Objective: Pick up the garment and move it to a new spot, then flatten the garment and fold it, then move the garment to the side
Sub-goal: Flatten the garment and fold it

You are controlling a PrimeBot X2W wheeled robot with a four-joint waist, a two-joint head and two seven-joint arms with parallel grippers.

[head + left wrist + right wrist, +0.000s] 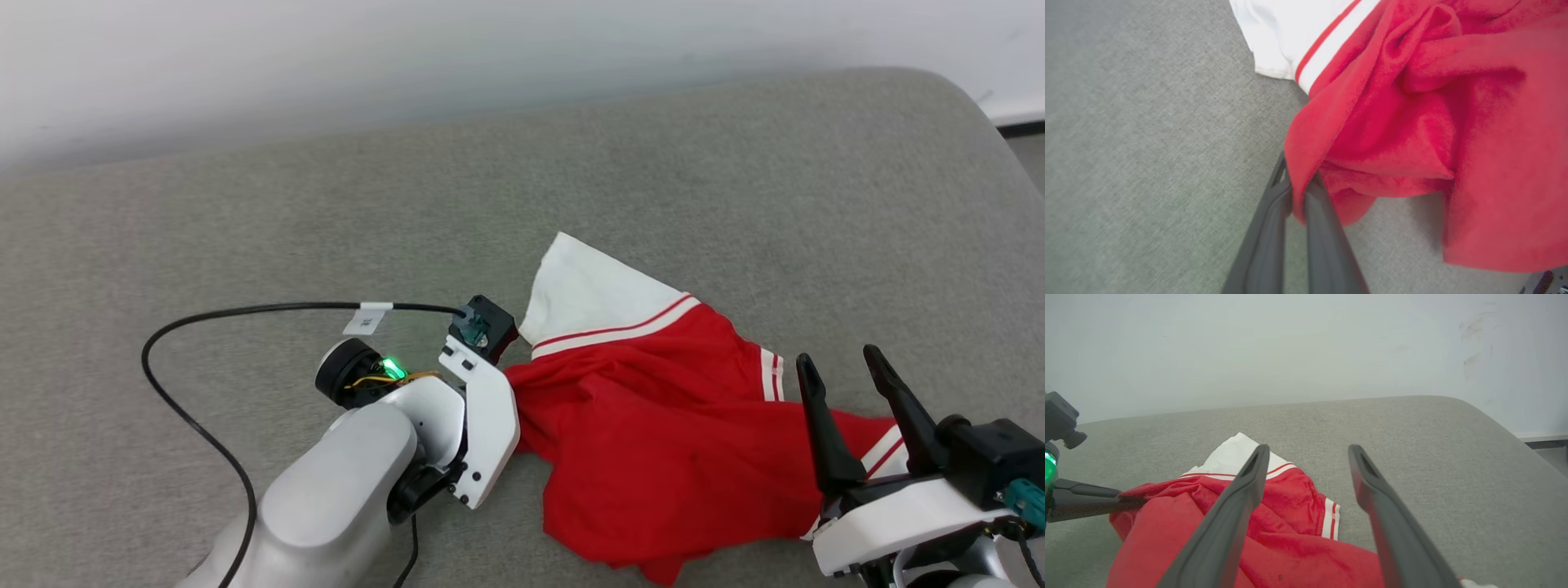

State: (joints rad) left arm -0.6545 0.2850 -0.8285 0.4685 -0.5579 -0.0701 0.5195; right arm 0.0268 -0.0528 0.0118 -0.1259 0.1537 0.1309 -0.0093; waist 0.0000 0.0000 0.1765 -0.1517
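The garment (pixel 653 408) is a red T-shirt with white sleeves and red-and-white bands, lying crumpled on a grey cushioned surface (pixel 735 180). My left gripper (pixel 510 377) is at its left edge, fingers largely hidden under the wrist. In the left wrist view that gripper (pixel 1298 185) is shut on a fold of the garment's (pixel 1433 102) red edge. The right gripper (pixel 841 363) hovers open over the garment's right part, nothing between its fingers. In the right wrist view it (pixel 1308 449) stands open above the garment (pixel 1290 498), with the left gripper (pixel 1141 501) pinching the cloth at the left.
A black cable (pixel 188 425) loops over the grey surface to the left of my left arm. A pale wall (pixel 408 57) runs behind the surface. The surface's rounded right corner drops to the floor (pixel 1030 155) at the far right.
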